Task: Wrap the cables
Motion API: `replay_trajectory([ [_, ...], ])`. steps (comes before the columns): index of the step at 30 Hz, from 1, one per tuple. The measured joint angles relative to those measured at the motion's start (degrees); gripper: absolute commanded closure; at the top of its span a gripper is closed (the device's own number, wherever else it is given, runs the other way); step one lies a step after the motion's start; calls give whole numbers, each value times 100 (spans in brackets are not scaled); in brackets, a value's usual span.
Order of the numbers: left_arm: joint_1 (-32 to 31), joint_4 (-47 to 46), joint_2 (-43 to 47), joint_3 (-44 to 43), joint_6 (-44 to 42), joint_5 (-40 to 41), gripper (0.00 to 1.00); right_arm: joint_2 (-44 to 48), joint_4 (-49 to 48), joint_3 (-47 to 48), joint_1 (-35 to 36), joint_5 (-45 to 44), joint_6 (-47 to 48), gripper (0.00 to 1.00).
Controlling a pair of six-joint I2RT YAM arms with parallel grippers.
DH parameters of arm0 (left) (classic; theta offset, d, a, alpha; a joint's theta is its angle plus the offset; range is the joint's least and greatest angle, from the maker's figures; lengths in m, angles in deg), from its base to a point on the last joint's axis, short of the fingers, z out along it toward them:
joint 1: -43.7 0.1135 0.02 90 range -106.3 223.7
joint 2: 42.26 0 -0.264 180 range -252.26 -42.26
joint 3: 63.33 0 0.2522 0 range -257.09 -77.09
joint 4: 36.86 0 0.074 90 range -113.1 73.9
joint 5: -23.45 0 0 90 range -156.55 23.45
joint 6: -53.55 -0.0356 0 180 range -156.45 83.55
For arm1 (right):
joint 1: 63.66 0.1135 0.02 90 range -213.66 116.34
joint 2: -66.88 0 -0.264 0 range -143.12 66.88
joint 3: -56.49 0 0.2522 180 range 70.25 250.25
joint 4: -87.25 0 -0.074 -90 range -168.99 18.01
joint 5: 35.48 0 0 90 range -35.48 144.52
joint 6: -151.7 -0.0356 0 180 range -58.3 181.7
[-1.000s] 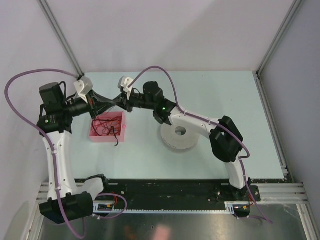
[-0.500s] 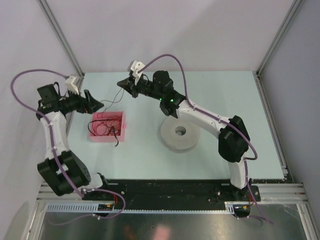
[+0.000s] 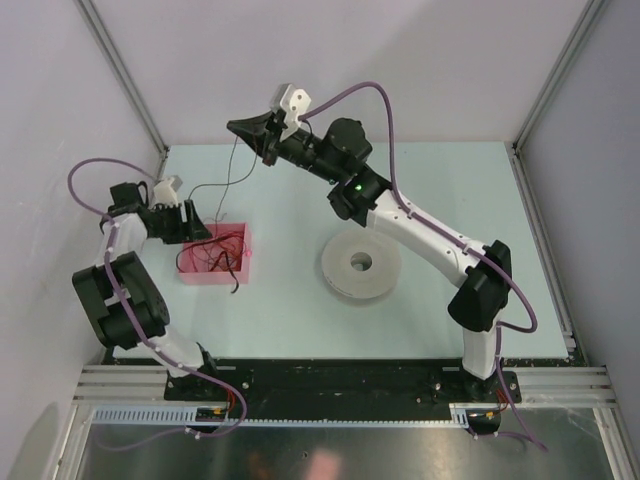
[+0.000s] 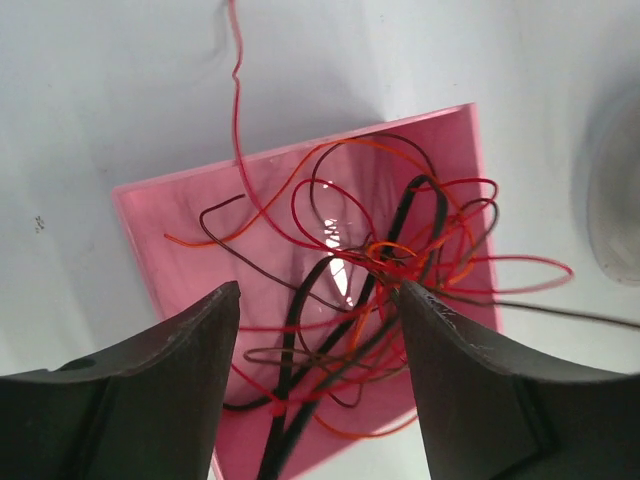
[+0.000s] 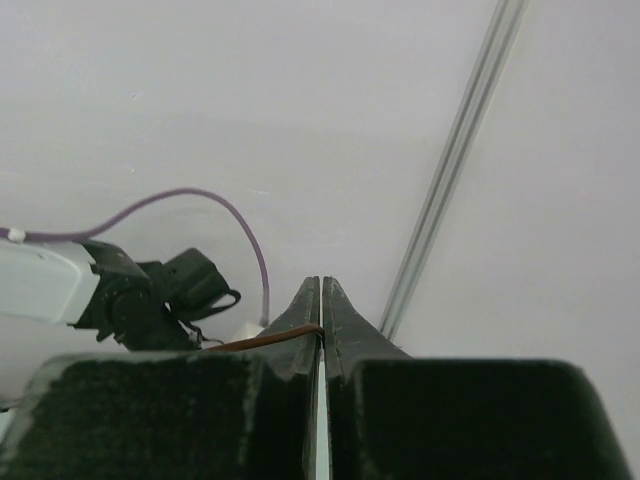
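Note:
The cables point(image 3: 216, 250) are a tangle of thin red, orange and dark strands in a pink tray point(image 3: 214, 274). My left gripper point(image 3: 207, 229) is open at the tray's left edge; in the left wrist view its jaws point(image 4: 318, 300) stand wide apart just above the tangle point(image 4: 400, 250) and hold nothing. My right gripper point(image 3: 237, 128) is raised high behind the tray and shut on one thin dark strand point(image 3: 232, 170) that hangs down into the tray. The right wrist view shows the brown strand point(image 5: 270, 340) pinched between the closed fingers point(image 5: 321, 287).
A pale grey round spool point(image 3: 360, 265) lies on the table to the right of the tray, and its edge shows in the left wrist view point(image 4: 615, 200). Enclosure walls and metal posts point(image 3: 125, 80) stand close behind both grippers.
The grippers were together above the tray; they have parted. My right gripper rose up and back, drawing a strand out. My left arm swung back left and dropped to the tray's left edge.

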Motion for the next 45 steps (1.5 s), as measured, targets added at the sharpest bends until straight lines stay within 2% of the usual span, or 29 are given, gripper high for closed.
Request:
replay_trajectory([
  [7, -229, -227, -170, 22, -66, 282, 41, 0, 11, 105, -4, -46, 63, 100],
  [14, -85, -258, 7, 26, -575, 120, 36, 0, 31, 105, -61, -70, 70, 100],
  [21, 55, 146, 511, -50, -1709, -11, 29, 0, 70, 105, -92, -85, 68, 100],
  [28, 46, 719, 535, -92, -2800, 50, 31, 0, 70, 105, -101, -85, 68, 100],
  [33, -157, 824, 127, -205, -3016, 289, 43, 0, 68, 105, -94, -85, 68, 100],
  [38, -485, 863, -415, -409, -3014, 586, 71, 0, 68, 105, -74, -94, 68, 100],
  [42, -509, 846, -577, -540, -2949, 828, 92, 0, 55, 105, -74, -179, 66, 100],
  [45, -487, 815, -579, -560, -2940, 1051, 99, 4, 24, 120, -90, -260, 66, 100],
])
